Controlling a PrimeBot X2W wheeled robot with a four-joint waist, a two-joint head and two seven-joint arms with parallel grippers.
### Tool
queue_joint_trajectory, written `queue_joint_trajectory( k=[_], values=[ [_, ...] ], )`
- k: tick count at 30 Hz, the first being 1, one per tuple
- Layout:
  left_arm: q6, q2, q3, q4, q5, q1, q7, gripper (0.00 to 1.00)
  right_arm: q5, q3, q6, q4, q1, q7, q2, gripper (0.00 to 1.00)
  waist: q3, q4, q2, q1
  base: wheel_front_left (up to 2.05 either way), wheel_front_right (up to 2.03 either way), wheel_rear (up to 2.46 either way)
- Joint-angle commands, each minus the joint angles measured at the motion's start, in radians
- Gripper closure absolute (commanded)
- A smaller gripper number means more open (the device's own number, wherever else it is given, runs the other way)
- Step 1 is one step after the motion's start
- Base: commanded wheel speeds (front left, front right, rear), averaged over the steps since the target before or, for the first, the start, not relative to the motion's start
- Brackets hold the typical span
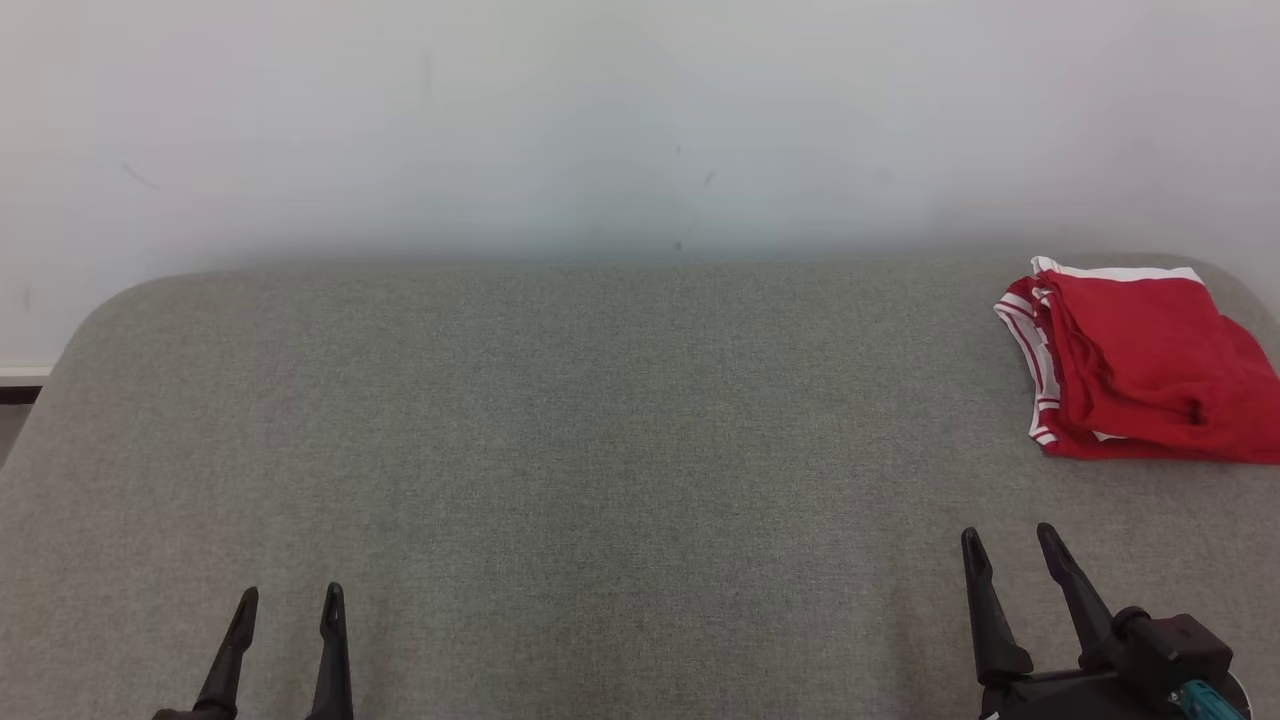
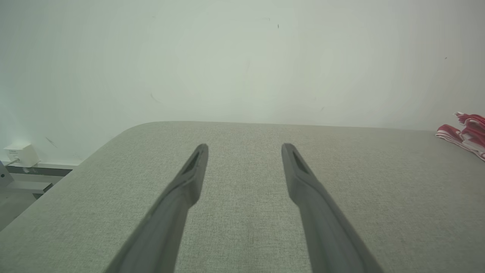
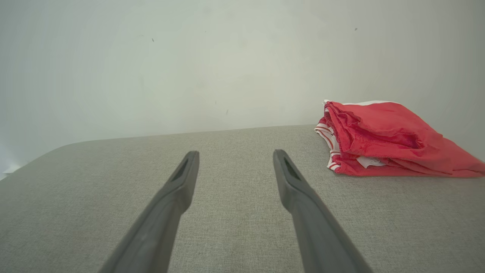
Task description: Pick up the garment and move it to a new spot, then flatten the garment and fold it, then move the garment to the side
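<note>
The garment (image 1: pixel 1145 365) is red with white striped trim and lies folded in a loose stack at the far right of the grey surface, near its back corner. It also sits right of the fingers in the right wrist view as the garment (image 3: pixel 382 140), and its edge shows at the right border of the left wrist view as the garment (image 2: pixel 464 132). My right gripper (image 1: pixel 1010 545) is open at the lower right, short of the garment and apart from it. My left gripper (image 1: pixel 290 600) is open at the lower left, far from the garment, with nothing between its fingers.
The grey fabric-covered surface (image 1: pixel 600 450) has rounded back corners and ends at a pale wall (image 1: pixel 600 120). A small white box (image 2: pixel 19 154) sits by the wall's baseboard beyond the surface's left edge.
</note>
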Motion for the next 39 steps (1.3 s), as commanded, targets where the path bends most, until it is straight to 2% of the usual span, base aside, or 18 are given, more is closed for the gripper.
queue_joint_trajectory(
  k=[1,6,7,11,27,39],
  values=[
    [-0.003,0.005,-0.001,0.002,-0.004,0.012,-0.003,0.00,0.005,0.002,-0.002,0.003,0.011,-0.007,-0.002,0.00,-0.001,0.000,0.0000,0.0001,0.00,0.00,0.00],
    [-0.006,0.014,-0.007,0.017,-0.007,0.010,-0.003,0.00,0.007,0.008,-0.002,0.013,0.012,-0.013,0.001,0.00,-0.002,-0.002,0.0000,0.0001,0.00,0.00,0.00],
    [-0.006,0.009,-0.007,0.019,-0.006,0.000,0.000,1.00,0.004,0.007,0.000,0.014,0.003,-0.009,0.001,1.00,-0.002,-0.002,0.0000,0.0001,0.00,0.00,0.00],
    [-0.006,-0.002,-0.007,0.055,-0.016,0.010,0.008,1.00,0.013,0.009,0.000,0.047,0.022,-0.006,0.005,1.00,-0.002,-0.002,0.0000,0.0001,0.00,0.00,0.00],
    [-0.007,-0.012,0.012,0.067,-0.318,-0.028,0.086,1.00,0.307,-0.023,0.000,0.057,-0.009,0.055,0.013,1.00,0.000,-0.003,0.0000,0.0001,0.00,0.00,0.00],
    [-0.009,-0.018,0.022,0.073,-0.496,-0.049,0.131,1.00,0.478,-0.042,0.000,0.062,-0.028,0.092,0.018,1.00,0.002,-0.004,0.0000,0.0001,0.00,0.00,0.00]
  ],
)
